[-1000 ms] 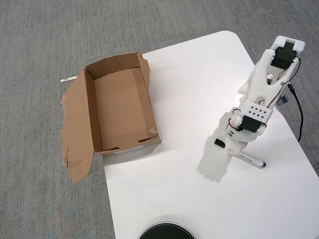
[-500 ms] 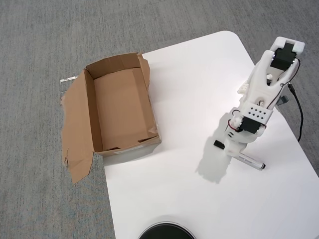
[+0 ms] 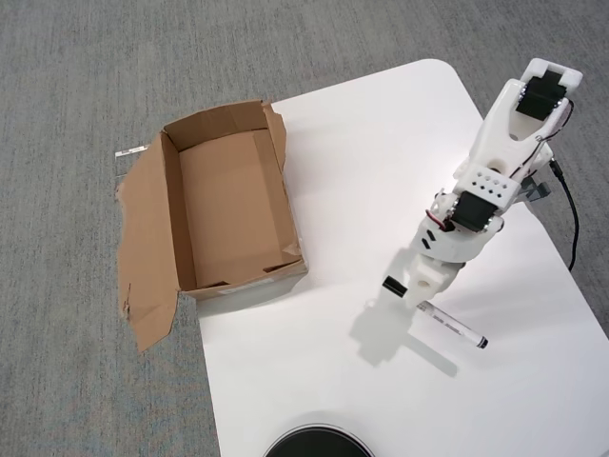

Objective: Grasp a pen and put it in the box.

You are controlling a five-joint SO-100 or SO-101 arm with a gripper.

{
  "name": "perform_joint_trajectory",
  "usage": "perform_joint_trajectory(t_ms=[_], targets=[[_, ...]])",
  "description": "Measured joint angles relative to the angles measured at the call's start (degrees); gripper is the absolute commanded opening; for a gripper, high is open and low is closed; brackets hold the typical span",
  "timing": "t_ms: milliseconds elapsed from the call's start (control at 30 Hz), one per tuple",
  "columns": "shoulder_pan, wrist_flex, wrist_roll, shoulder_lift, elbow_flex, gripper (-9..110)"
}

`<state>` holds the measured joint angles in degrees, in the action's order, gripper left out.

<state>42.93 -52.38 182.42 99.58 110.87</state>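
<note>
Overhead view. A white table [image 3: 333, 190] with rounded corners stands on grey carpet [image 3: 95, 67]; a dark round object [image 3: 319, 446] shows at the bottom edge, and a black cable [image 3: 571, 219] runs along the table's right side. The box [image 3: 171, 205] — brown cardboard, open at the top, with flattened, torn flaps — sits at the table's left edge, partly overhanging the carpet, and is empty. The white arm [image 3: 495, 171] reaches from the upper right towards the lower centre and casts a shadow on the tabletop. The pen [image 3: 452, 327] is held diagonally in the gripper [image 3: 411, 290]: its black end [image 3: 392, 285] juts out to the upper left, while the white barrel with a dark tip extends to the lower right. The gripper's fingers are closed on the pen. Pen and box are well apart.
</note>
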Motion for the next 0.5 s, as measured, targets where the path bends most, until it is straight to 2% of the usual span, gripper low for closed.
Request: perform_joint_trajectory(t_ms=[100,500], targets=[[-0.44,0.00,0.00,0.00,-1.05,1],[-12.74,0.00,-0.18,0.18,-24.79,1]])
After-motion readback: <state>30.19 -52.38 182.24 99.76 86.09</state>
